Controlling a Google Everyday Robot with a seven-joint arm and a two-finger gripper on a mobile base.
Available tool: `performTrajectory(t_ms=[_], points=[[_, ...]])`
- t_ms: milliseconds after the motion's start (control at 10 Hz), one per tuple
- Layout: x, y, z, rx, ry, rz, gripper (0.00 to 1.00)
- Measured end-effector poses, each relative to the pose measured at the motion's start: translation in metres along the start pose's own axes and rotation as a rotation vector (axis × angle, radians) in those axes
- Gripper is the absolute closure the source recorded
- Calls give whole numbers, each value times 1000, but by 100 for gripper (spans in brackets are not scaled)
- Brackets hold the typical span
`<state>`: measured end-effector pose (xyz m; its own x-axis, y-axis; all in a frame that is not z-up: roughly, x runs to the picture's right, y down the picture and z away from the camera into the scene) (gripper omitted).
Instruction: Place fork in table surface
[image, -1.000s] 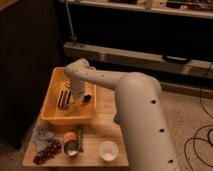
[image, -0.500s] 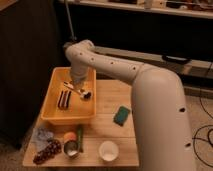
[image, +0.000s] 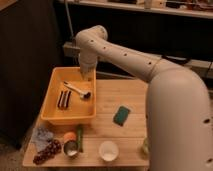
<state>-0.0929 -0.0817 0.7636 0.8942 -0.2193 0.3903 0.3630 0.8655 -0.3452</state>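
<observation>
the gripper (image: 85, 75) hung clenched over the yellow bin's (image: 50, 116) far end, grasping nothing visible; the fork could not be made out; the table surface (image: 122, 95) lay alongside.

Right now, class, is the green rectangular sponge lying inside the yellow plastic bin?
No: the green rectangular sponge lies on the light wooden tabletop, right of the yellow plastic bin; the gripper hangs over that bin.

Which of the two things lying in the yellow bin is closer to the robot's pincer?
The white-handled utensil with the dark head: it lies just below the pincer at the yellow bin's far end, while the dark striped item lies farther away.
</observation>
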Motion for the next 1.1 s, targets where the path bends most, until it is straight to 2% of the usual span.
performTrajectory(t_ms=[300, 500, 600, 700, 900, 1100], points=[[47, 31, -27, 29, 33, 100, 100], [74, 55, -31, 18, 61, 168, 100], [83, 66, -24, 9, 65, 194, 100], [97, 82, -5, -5, 71, 231, 100], [116, 107, 16, -22, 80, 280, 100], [144, 138, 22, -38, 126, 338, 100]])
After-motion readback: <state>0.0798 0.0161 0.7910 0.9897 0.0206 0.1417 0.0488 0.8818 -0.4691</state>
